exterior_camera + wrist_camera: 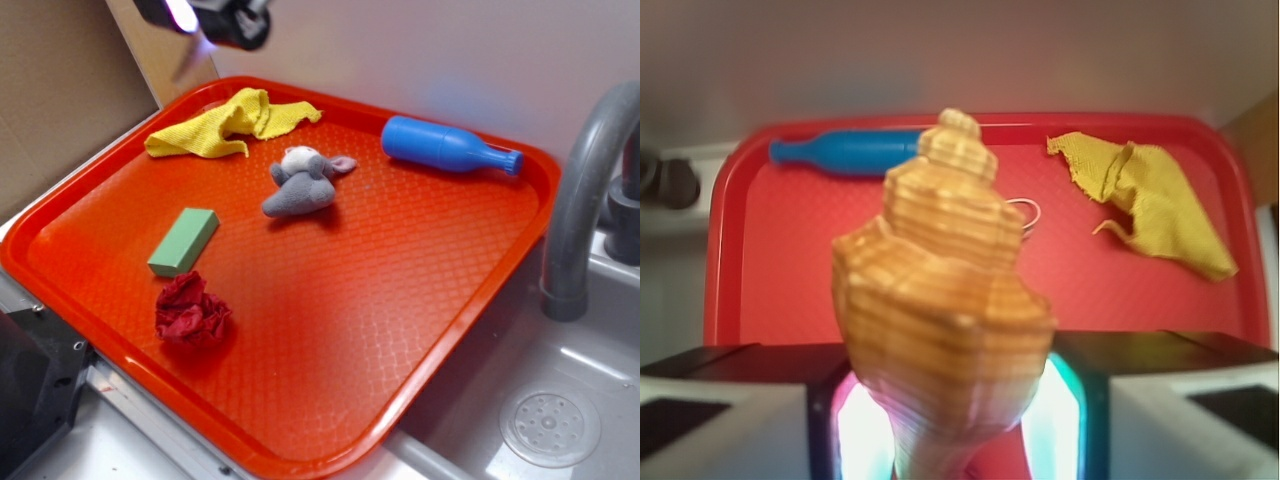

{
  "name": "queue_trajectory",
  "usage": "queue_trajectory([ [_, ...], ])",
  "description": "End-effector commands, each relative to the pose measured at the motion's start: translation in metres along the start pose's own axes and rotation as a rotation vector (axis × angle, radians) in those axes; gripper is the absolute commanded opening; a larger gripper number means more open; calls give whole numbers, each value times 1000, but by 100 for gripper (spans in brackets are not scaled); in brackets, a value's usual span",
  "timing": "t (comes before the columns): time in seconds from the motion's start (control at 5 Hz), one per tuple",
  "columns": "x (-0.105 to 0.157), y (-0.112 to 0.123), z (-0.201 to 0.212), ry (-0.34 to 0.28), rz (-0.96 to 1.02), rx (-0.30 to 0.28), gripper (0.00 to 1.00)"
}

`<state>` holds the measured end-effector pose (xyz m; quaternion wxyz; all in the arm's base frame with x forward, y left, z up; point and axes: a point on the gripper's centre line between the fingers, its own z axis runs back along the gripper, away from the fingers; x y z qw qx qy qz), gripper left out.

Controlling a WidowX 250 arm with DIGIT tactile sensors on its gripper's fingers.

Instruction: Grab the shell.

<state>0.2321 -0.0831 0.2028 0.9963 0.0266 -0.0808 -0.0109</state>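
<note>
Ext high oblique, wrist close; shared tray (520,250)

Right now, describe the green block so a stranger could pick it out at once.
Start at the big red tray beside the grey sink. On its left half lies the green block, between the yellow cloth behind it and the crumpled dark red rag in front. It is the only flat, hard-edged rectangular thing there; its neighbours are soft and shapeless.

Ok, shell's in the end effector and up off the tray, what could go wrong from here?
1. The shell is ribbed and tapered, pinched only low down between the fingers; it could twist or slip out.
2. If it drops, it may land on the red tray near the yellow cloth.
</note>
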Motion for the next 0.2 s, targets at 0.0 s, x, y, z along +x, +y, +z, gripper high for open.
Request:
queue_trajectory([
  [0.0, 7, -2, 31, -98, -78, -11, 0],
])
